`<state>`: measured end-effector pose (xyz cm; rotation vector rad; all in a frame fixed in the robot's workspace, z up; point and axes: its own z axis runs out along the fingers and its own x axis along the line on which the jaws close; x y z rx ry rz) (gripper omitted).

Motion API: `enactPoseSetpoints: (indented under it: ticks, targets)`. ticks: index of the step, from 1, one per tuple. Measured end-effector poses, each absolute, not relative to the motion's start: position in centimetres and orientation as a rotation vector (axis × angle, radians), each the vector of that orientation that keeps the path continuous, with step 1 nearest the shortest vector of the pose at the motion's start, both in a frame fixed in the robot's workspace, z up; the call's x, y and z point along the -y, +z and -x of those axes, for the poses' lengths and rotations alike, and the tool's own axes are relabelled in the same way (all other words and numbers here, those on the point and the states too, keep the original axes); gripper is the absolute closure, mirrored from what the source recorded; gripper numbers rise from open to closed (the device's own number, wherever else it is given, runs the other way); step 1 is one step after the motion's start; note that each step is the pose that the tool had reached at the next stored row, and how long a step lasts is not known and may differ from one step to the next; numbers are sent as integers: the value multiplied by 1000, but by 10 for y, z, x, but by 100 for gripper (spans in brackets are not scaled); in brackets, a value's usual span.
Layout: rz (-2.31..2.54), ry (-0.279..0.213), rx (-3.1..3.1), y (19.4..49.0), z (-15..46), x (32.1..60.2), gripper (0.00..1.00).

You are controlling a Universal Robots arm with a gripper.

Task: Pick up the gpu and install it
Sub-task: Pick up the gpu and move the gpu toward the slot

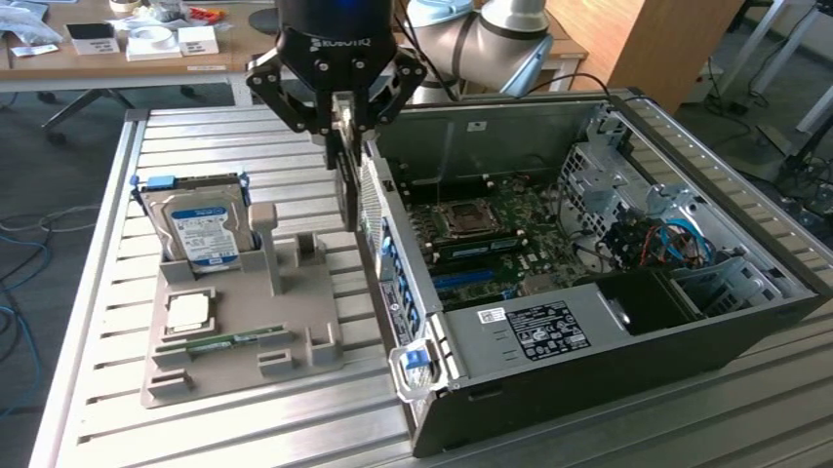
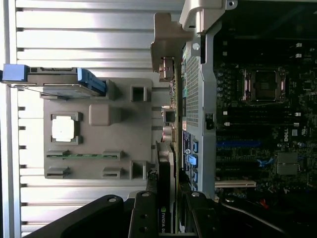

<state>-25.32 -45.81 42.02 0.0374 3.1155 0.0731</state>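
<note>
The gpu [image 1: 345, 185] hung on edge from the gripper [image 1: 339, 122], a thin dark card pointing straight down, its lower end in the air over the gap between the grey parts fixture [image 1: 234, 375] and the computer case. The gripper's fingers were clamped on the card's upper edge from both sides. In the wrist view the gpu [image 2: 165, 188] appeared edge-on between the two black fingers [image 2: 143, 213], with a green-lettered NVIDIA label on its near end, and it sat in the narrow strip between the fixture [image 2: 143, 124] and the perforated rear panel [image 2: 195, 89] of the computer case; whether it touched that panel could not be told. The open computer case [image 1: 625, 361] lay on its side at the exterior view's right, with the motherboard [image 1: 501, 229] and its CPU socket [image 1: 469, 219] exposed, right beside the card. On the fixture, a hard drive [image 1: 202, 229] with a blue and white label stood upright in its cradle, a loose CPU [image 1: 189, 312] lay flat in a square pocket, and a green RAM stick [image 1: 234, 339] lay just beside it. Everything rested on a slatted aluminium table [image 1: 195, 136].
</note>
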Motion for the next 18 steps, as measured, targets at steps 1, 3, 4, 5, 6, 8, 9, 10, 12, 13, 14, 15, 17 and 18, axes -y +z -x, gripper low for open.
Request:
enactPoseSetpoints:
  ticks: [1,3,4,5,6,8,9,10,12,13,14,15,17,18]
  targets:
    - [-37,73,-3116,420,251,458,73]
    - [-37,74,-3116,420,246,458,73]
    - [-37,74,-3115,420,243,458,73]
    - [-37,75,-3116,420,241,458,73]
    - [-37,75,-3115,420,238,458,73]
    - [-37,76,-3115,420,233,458,73]
    - [-37,77,-3115,420,230,458,73]
    - [-37,78,-3115,420,228,458,73]
    - [-37,79,-3115,420,222,458,73]
    - [-37,80,-3115,420,220,458,73]
    - [-37,81,-3115,420,217,458,73]
    - [-37,81,-3115,420,214,458,73]
    - [-37,83,-3115,420,209,458,73]
    - [-37,84,-3115,420,206,458,73]
